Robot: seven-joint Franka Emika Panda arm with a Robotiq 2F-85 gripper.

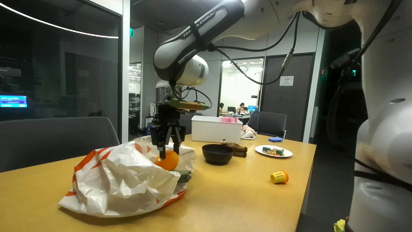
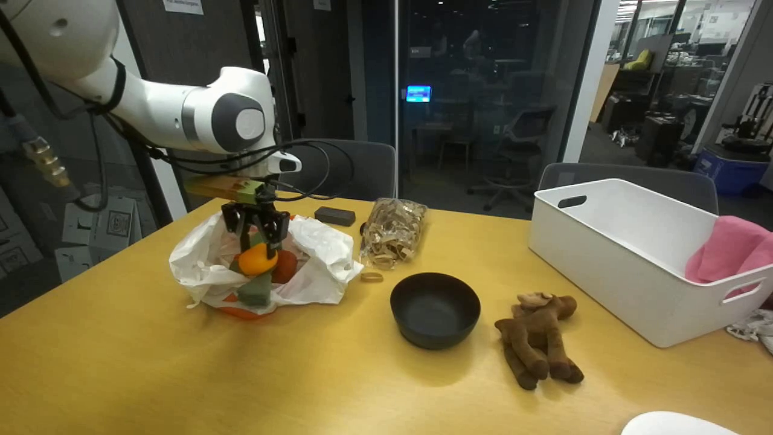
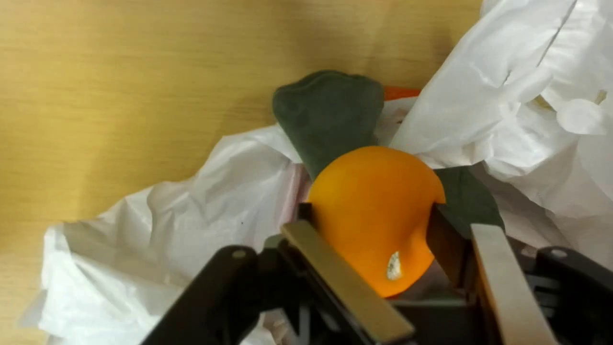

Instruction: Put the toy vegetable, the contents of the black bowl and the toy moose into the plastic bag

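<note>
We judge the step in hand is bagging the bowl's contents. The gripper (image 1: 169, 152) has its fingers clamped on the orange toy (image 3: 376, 215), the one on the right of the wrist view denting its side, at the mouth of the plastic bag (image 1: 119, 180), lower left in an exterior view. A red-brown round piece (image 2: 284, 267) shows in the mouth just beside it. The toy vegetable (image 3: 330, 115), upper middle of the wrist view, is only part in; one end pokes out past the rim. The black bowl (image 2: 435, 311), mid-frame, shows nothing inside. The toy moose (image 2: 537, 338), lower right, lies on the table (image 2: 338, 374), not bagged yet.

Next, we think: ease the orange toy a bit deeper, let go w/o snagging the bag, lift off, then go for the moose. Veg prob. needs a nudge or it could slip out.

Hard to make out: bag's inside under the orange toy; whether that toy touches the veg; whether another dark green patch (image 3: 471, 201), right of it in the wrist view, is the same veg. The plate (image 2: 673, 426) is cut off, bottom right.
</note>
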